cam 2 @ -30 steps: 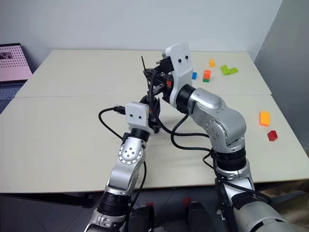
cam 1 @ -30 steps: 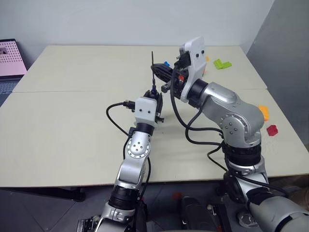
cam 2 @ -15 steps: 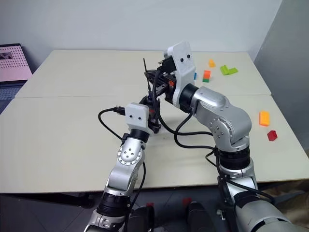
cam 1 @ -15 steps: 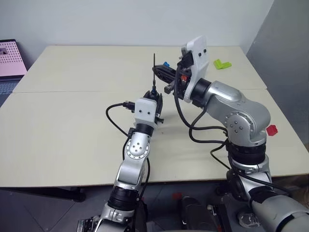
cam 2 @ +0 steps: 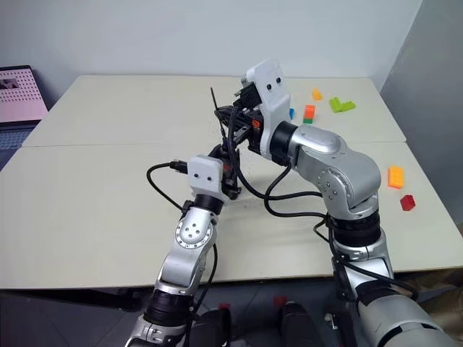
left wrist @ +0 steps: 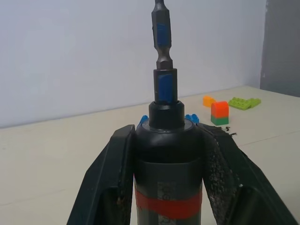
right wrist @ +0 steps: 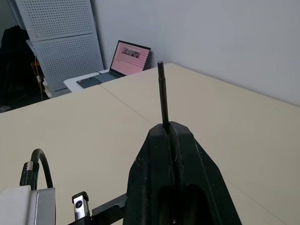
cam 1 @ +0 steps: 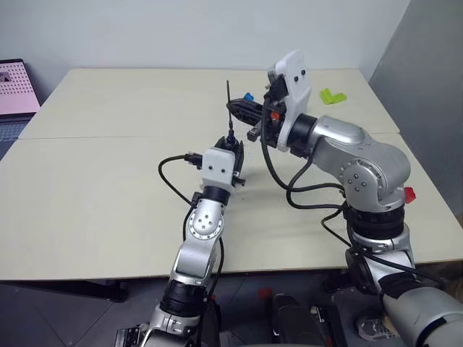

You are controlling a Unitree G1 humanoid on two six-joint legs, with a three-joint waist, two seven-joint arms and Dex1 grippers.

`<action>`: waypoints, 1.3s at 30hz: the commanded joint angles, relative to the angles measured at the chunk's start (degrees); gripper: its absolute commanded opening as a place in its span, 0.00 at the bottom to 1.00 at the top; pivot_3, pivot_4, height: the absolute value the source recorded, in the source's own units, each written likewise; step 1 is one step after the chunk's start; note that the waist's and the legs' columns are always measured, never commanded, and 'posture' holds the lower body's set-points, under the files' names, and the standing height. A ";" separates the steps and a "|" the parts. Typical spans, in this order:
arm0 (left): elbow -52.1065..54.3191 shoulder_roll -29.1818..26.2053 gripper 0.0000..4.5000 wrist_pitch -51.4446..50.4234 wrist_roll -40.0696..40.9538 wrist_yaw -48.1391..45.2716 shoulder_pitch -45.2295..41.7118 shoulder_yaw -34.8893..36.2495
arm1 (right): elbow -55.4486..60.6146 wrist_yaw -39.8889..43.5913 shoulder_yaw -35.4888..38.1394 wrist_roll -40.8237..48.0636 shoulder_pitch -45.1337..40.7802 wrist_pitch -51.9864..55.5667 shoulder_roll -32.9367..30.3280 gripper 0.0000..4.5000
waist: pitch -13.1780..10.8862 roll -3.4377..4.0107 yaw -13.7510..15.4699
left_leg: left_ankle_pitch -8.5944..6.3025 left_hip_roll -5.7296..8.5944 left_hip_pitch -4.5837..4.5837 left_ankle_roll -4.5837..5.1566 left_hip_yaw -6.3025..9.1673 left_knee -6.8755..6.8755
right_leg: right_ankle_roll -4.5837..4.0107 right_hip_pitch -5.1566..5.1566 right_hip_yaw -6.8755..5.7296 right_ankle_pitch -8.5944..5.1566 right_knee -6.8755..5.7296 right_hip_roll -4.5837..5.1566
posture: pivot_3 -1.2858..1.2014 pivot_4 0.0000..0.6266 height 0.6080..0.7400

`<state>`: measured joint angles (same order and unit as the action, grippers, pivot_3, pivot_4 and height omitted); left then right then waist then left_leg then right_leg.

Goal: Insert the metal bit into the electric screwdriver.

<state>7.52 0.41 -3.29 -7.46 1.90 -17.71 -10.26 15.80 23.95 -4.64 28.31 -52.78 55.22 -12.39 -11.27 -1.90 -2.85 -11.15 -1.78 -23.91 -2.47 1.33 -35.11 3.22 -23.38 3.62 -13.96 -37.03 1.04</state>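
Your left gripper (left wrist: 164, 187) is clamped on the electric screwdriver (left wrist: 168, 173), tip up. Right gripper (right wrist: 169, 140) pinches the metal bit (right wrist: 162, 93), upright, standing in the chuck. Both long axes look aligned, so it's a straight push down.

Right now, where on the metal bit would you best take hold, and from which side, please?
Take the metal bit on its bare shaft above the collar of the screwdriver, pinched from the side: it stands upright, thin and straight. The right tool is shut on it there; the left tool grips the screwdriver.
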 commanded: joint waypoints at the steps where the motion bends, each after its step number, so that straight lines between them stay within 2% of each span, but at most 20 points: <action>1: 1.24 0.08 0.36 -0.50 -0.78 0.55 0.25 0.88 | 0.29 1.60 -2.77 0.85 1.44 2.33 -0.23 0.00 | 0.00 0.00 0.00 | 0.00 0.00 0.00 0.00 0.00 0.00 | 0.00 0.00 0.00 0.00 0.00 0.00 | 0.52 0.24 1.00; 15: 1.14 -0.10 0.36 -0.66 -0.81 0.17 0.19 0.73 | -0.32 1.69 -2.63 1.34 1.51 3.36 0.35 0.00 | 0.02 0.01 0.00 | 0.00 0.00 0.01 0.00 0.01 0.00 | -0.01 0.00 0.00 0.00 -0.02 0.00 | 0.52 0.24 1.00; 19: 1.27 -0.09 0.36 -0.75 -0.87 0.17 0.51 0.60 | 0.70 1.29 -1.49 1.37 1.57 2.27 0.71 0.16 | 0.02 0.01 0.00 | 0.00 0.00 0.01 0.00 0.01 0.00 | -0.01 0.00 -0.01 0.00 -0.01 0.00 | 0.52 0.24 1.00; 22: 1.39 -0.12 0.36 -0.84 -0.85 0.11 0.64 0.59 | 1.24 1.17 -0.81 1.33 1.22 1.66 0.67 0.34 | 0.02 0.00 -0.01 | 0.00 0.00 -0.03 0.00 -0.01 0.00 | 0.00 -0.02 0.01 0.01 0.00 0.00 | 0.52 0.24 1.00; 23: 1.39 -0.13 0.36 -0.86 -0.84 0.10 0.65 0.60 | 1.33 1.09 -0.52 1.31 1.10 1.43 0.68 0.37 | 0.02 0.00 -0.01 | 0.00 0.00 -0.04 0.00 -0.01 0.00 | 0.01 -0.02 0.00 0.01 0.01 0.00 | 0.52 0.24 1.00; 33: 1.51 -0.12 0.36 -1.02 -0.77 0.03 0.80 0.56 | 1.46 0.42 3.94 3.98 -0.60 0.05 2.24 0.98 | 0.02 0.00 -0.02 | 0.00 0.00 -0.05 0.00 0.00 0.01 | 0.01 -0.03 -0.01 0.01 0.01 0.00 | 0.52 0.24 1.00; 39: 1.48 -0.13 0.36 -1.04 -0.73 -0.03 0.76 0.57 | -1.27 -0.20 5.43 4.16 -2.15 -1.01 3.22 0.99 | 0.02 0.00 -0.03 | 0.00 0.00 -0.05 0.00 0.00 0.01 | 0.01 -0.04 -0.02 0.01 0.01 0.00 | 0.52 0.24 1.00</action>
<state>8.31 0.37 -3.73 -7.44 1.72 -17.42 -10.30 14.48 23.75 -0.77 31.66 -53.30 55.77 -9.53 -11.25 -1.89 -2.88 -11.15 -1.78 -23.96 -2.47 1.32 -35.11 3.23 -23.41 3.61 -13.95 -37.02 1.04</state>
